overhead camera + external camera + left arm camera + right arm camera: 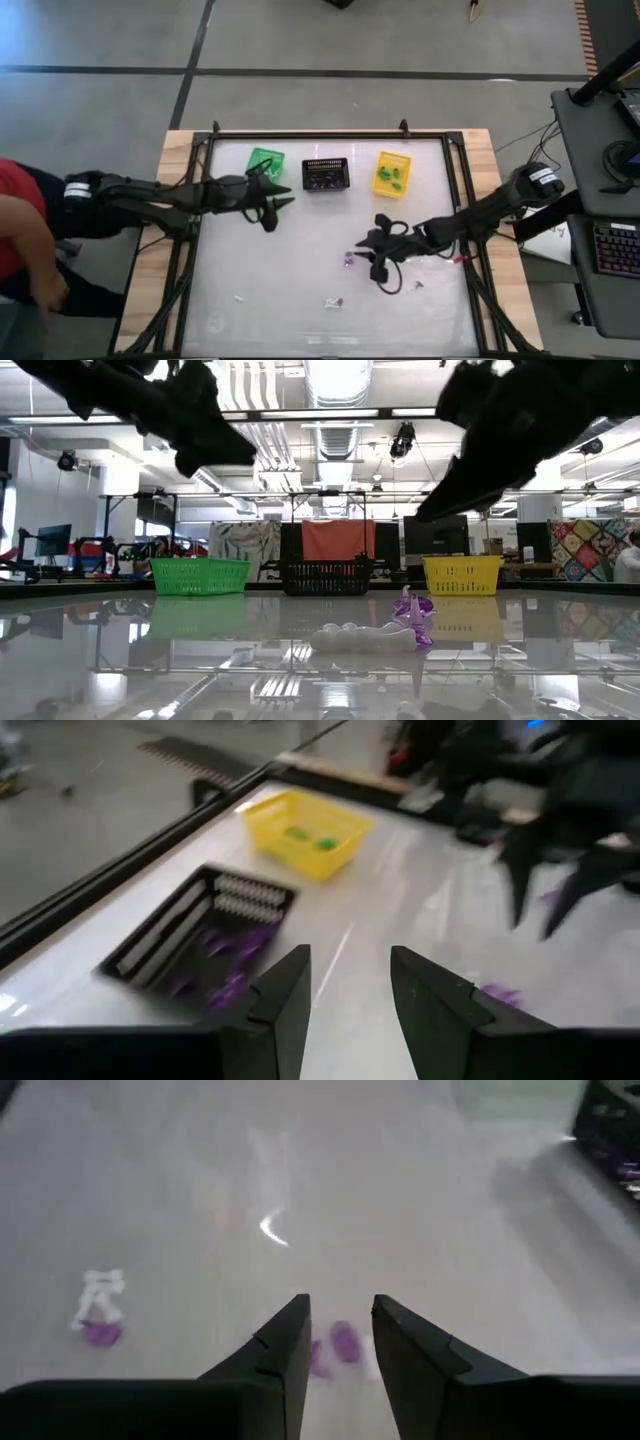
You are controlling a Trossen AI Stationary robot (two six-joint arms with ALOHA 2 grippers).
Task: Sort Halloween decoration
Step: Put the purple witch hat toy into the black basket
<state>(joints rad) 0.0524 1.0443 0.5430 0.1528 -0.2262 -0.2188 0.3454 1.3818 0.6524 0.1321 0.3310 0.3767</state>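
Small trinkets lie scattered on the white table: purple ones [349,260] [418,285], a white-and-purple one [333,302] and a white one [240,297]. In the low view a white trinket [360,637] and a purple one [413,610] lie near the middle. My right gripper [372,262] hovers open, low over the table right of centre; a purple trinket [340,1342] lies just ahead of the gap between its fingers [335,1330]. My left gripper [280,207] hangs open and empty [348,980] near the green basket [265,162].
Three small baskets stand in a row at the far side: green at the left, black [325,174] holding purple pieces [235,955], yellow [393,172] holding green pieces [305,838]. A black frame [330,133] rims the table. A person in red [15,215] sits at the left.
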